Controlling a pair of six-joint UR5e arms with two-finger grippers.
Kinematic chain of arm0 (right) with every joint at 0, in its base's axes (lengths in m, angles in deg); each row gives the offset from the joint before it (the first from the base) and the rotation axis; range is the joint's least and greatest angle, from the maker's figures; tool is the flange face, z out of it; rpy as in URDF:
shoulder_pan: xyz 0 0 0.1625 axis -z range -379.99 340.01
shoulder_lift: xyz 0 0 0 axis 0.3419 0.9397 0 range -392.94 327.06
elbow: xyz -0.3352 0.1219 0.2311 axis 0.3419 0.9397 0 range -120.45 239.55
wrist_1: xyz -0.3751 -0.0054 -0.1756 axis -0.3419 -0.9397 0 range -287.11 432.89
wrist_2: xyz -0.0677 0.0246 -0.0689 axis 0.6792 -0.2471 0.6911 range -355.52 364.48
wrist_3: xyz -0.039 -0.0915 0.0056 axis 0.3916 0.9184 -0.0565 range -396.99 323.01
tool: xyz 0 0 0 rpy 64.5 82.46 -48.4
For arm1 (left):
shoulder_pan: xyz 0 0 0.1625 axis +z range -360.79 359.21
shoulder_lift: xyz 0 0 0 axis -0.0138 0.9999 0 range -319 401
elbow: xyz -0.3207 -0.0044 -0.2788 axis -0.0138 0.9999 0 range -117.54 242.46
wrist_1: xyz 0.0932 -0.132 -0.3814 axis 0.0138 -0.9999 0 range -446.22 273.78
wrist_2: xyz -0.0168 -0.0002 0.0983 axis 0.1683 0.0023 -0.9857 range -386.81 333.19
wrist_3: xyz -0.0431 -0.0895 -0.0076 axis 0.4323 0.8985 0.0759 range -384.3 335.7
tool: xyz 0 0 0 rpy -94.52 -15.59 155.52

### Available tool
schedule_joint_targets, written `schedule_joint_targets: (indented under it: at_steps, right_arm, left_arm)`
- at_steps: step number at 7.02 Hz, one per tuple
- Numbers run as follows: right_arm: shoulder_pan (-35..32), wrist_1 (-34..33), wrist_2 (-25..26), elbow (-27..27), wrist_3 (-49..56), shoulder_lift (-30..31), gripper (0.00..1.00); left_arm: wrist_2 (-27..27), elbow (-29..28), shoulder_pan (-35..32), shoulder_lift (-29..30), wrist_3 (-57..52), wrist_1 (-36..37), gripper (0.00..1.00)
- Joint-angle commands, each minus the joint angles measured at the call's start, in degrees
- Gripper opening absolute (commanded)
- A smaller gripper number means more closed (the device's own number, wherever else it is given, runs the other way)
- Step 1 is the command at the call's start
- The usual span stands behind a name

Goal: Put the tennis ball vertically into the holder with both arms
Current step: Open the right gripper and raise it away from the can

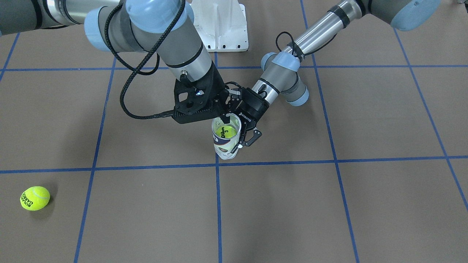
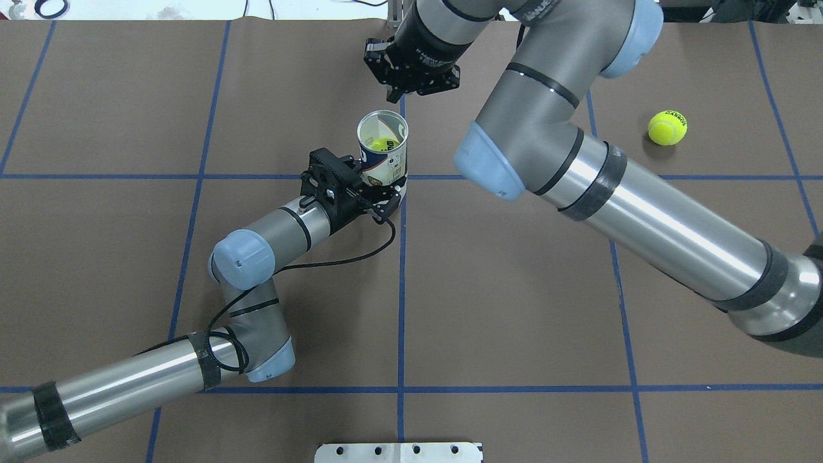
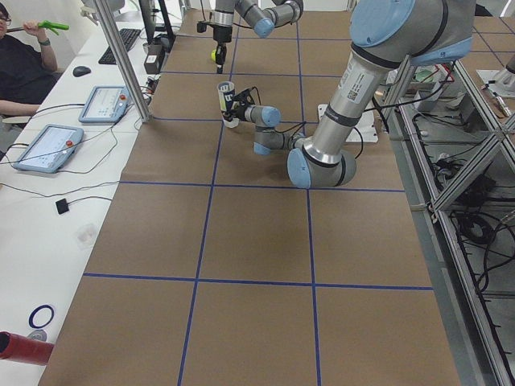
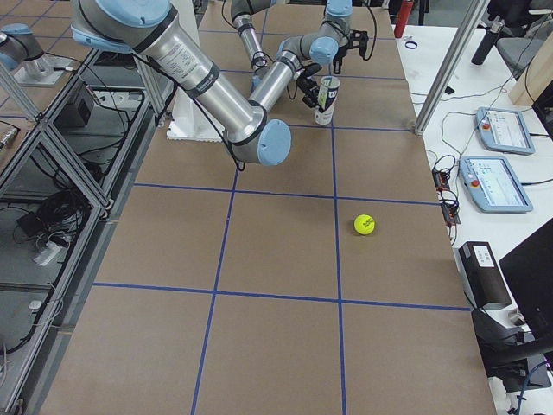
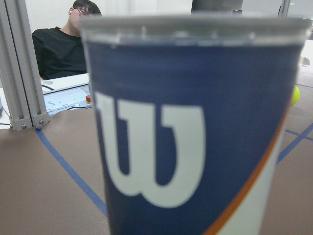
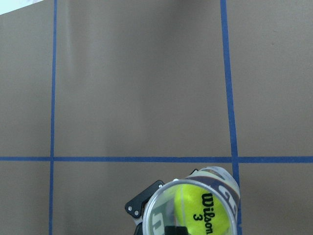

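The holder (image 1: 227, 147) stands upright near the table's middle, its open metal rim up. My left gripper (image 1: 239, 143) holds its lower part from the side, and the navy band with the white W fills the left wrist view (image 5: 195, 137). A yellow tennis ball (image 6: 200, 210) printed "Wilson 3" lies inside the holder (image 2: 384, 164), below the rim. Just above the holder's mouth hangs my right gripper (image 1: 225, 118), pointing straight down. It shows a single narrow tip (image 2: 393, 96) with nothing in it.
A second tennis ball (image 1: 34, 198) lies loose on the brown mat, far off on my right side (image 2: 667, 127). The white pedestal base (image 1: 223, 25) sits at my edge of the table. A person (image 3: 24, 64) sits at a desk past the far edge.
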State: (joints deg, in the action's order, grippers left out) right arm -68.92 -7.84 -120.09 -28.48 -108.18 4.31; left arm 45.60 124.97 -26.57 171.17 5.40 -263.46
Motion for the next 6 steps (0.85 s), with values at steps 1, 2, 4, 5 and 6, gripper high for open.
schedule_joint_targets:
  at_steps: [1,2,4,5,6]
  right_arm:
    - [-13.4,-0.3,-9.2,0.3,12.2,8.2,0.99]
    - [-18.0,-0.4,-9.8,2.9,23.8,12.4,0.99]
    - [-20.9,-0.6,-7.1,8.6,43.5,17.6,0.99]
    - [-21.6,0.6,-6.6,13.5,51.2,18.8,0.99]
    - [-22.2,3.3,-5.0,17.0,56.0,20.2,0.99]
  left_arm:
    - [0.0,0.2,-0.1,0.0,0.0,0.0,0.66]
    - [0.0,0.2,0.0,0.0,0.0,0.0,0.66]
    - [0.0,0.5,-0.1,0.0,0.0,0.0,0.67]
    - [0.0,0.5,-0.1,0.0,0.0,0.0,0.68]
    - [0.0,0.5,-0.2,0.0,0.0,0.0,0.68]
